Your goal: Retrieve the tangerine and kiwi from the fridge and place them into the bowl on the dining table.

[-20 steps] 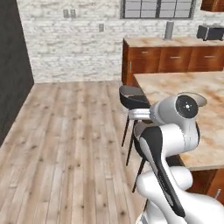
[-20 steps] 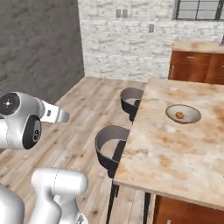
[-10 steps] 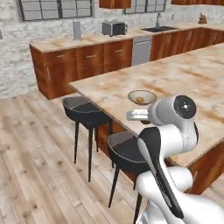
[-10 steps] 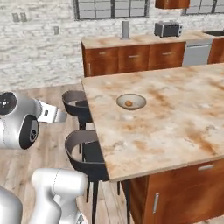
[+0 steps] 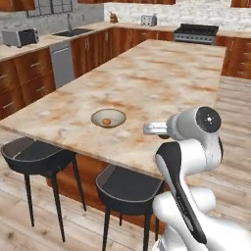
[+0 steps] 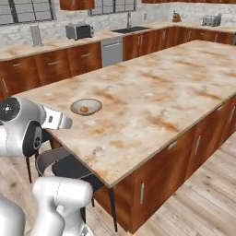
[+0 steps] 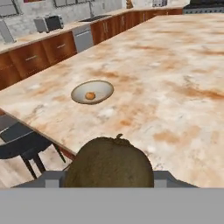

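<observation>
At the bottom centre of the hand view, the gripper [image 7: 109,181] is part-closed around the kiwi [image 7: 109,164], a brown fuzzy lump filling the gap between the jaws, with its little stem nub pointing up toward the top of the frame. It reads as nearly round, so I can't call a long axis. Big change in the last second: the base has swung round from open floor and stools to face the dining table [image 5: 162,73] squarely, so the whole scene shifted with the cameras. That puts the drop within reach, I'd judge. Out beyond the fruit, upper left of centre, sits the bowl [image 7: 104,86] with the tangerine [image 7: 90,96] already inside. In the left base view the gripper [image 5: 149,129] hangs just right of the bowl [image 5: 117,113].
</observation>
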